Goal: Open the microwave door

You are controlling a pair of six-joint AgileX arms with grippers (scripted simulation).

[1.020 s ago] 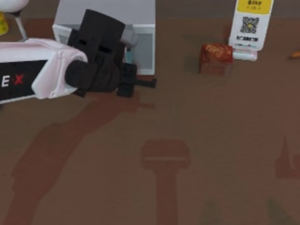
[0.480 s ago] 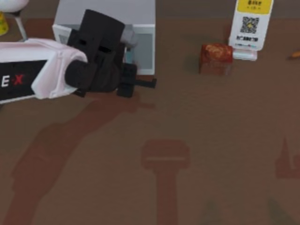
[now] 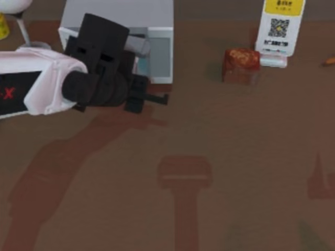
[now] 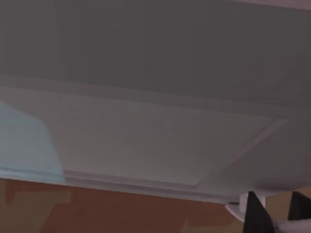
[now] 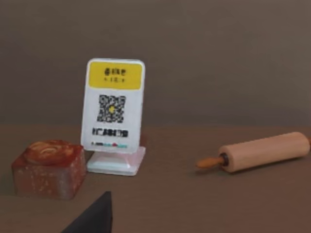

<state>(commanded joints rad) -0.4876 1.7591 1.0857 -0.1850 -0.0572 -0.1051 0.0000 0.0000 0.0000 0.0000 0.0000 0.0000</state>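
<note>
Working the microwave door (image 3: 140, 46) w/ left gripper (image 3: 157, 98) at its front; jaws' state — can't tell. Door's rigid, hinged: grab handle edge.

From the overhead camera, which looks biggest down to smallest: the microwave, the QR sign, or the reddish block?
1. Microwave, largest, though the left arm hides part of it.
2. QR sign; the frame's top edge cuts it off.
3. Reddish block, smallest, though not far behind the sign.

Red block (image 5: 47, 167) beside QR sign (image 5: 114, 114); rolling pin (image 5: 262, 151) apart, perhaps wooden.
</note>
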